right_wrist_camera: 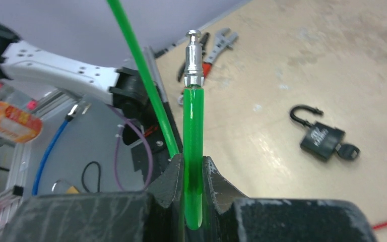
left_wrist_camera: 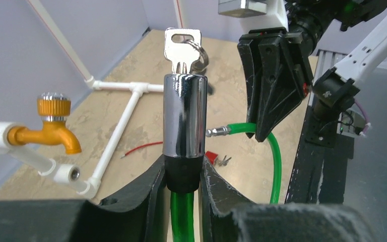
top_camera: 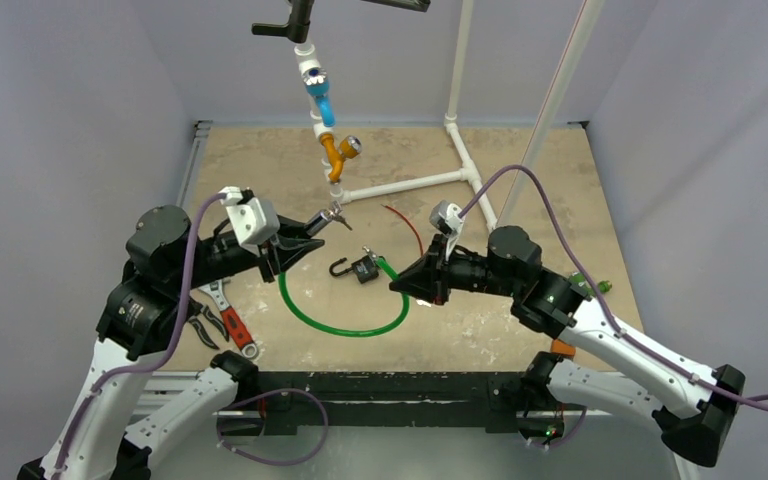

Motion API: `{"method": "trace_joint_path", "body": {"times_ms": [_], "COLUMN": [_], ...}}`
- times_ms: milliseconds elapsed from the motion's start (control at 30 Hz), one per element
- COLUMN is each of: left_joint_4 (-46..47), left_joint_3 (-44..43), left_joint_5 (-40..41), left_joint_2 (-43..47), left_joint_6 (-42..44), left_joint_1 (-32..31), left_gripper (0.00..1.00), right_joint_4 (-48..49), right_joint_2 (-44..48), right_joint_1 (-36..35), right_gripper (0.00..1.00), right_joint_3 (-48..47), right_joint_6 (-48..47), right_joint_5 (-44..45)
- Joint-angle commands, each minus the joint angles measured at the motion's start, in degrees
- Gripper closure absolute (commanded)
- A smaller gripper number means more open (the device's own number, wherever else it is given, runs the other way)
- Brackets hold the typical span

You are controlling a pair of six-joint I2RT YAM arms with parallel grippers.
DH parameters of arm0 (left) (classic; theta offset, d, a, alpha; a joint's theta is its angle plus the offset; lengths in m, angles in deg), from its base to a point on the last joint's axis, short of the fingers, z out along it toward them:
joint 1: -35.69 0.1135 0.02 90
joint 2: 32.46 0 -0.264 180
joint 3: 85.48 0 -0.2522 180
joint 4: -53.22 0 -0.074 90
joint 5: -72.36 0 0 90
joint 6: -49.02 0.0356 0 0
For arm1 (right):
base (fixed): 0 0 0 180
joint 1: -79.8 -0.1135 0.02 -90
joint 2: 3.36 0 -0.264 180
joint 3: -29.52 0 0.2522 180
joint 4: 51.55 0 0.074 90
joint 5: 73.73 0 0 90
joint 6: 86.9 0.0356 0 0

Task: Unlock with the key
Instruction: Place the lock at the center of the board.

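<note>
The left wrist view is showing detail that the top view is rendering too small. The key (left_wrist_camera: 182, 46) is sitting inserted in the top of the chrome lock cylinder (left_wrist_camera: 184, 116) at upper centre, bow upward, with a key ring (left_wrist_camera: 201, 53) hanging behind it. The left gripper (left_wrist_camera: 183, 174) is clamping the black collar directly under the cylinder, where the green cable (left_wrist_camera: 181, 217) is entering.

The right wrist view is showing the right gripper (right_wrist_camera: 193, 169) clamping the cable's other end just below the metal locking pin (right_wrist_camera: 192, 55), which is standing upright at upper centre. The top view alone is showing the cable looping over the table (top_camera: 520, 200) at lower centre, between the two grippers. The pin and the cylinder are standing apart.

A black padlock (right_wrist_camera: 322, 142) is lying at the right of the right wrist view, with its shackle open and its own key in its base. In the top view it is resting at the upper edge of the loop. A red wire (left_wrist_camera: 141, 149), a white pipe frame (top_camera: 410, 184) carrying an orange tap (left_wrist_camera: 50, 128), and hand tools (top_camera: 232, 326) at lower left are lying around the work area. In the left wrist view, the right gripper is filling the upper right and hiding part of the cable behind its fingers.

The cylinder is appearing polished and reflective. The cable is appearing translucent green.
</note>
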Motion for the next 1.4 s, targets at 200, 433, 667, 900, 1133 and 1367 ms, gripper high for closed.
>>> {"method": "trace_joint_path", "body": {"times_ms": [200, 433, 667, 900, 1133, 1367], "left_joint_4": [-14.5, -13.2, -11.2, -10.0, -9.3, -7.8], "left_joint_3": [4.2, 13.0, 16.7, 18.0, 18.1, 19.5], "left_joint_5": [13.9, 21.9, 28.5, 31.9, 32.8, 32.3], "left_joint_2": [-5.4, -9.9, -19.5, -25.8, -30.0, -32.2], "left_joint_6": [19.2, 24.3, 29.6, 31.3, 31.5, 33.0], "left_joint_1": [0.5, 0.4, 0.5, 0.5, 0.9, 1.5], "left_gripper": [1.00, 1.00, 1.00, 0.96, 0.63, 0.49], "right_joint_4": [-8.1, -7.6, -3.2, 2.7, 3.6, 2.8], "right_joint_2": [-2.0, -6.4, -16.7, -26.1, -29.5, -31.3], "right_joint_1": [0.0, 0.0, 0.0, 0.0, 0.0, 0.0], "right_gripper": [1.00, 1.00, 1.00, 1.00, 0.89, 0.60], "right_joint_3": [3.5, 6.0, 7.2, 9.0, 9.2, 9.3], "right_joint_6": [6.1, 8.1, 8.3, 9.1, 10.2, 10.6], "right_joint_5": [16.2, 19.3, 23.7, 28.7, 30.1, 30.6]}}
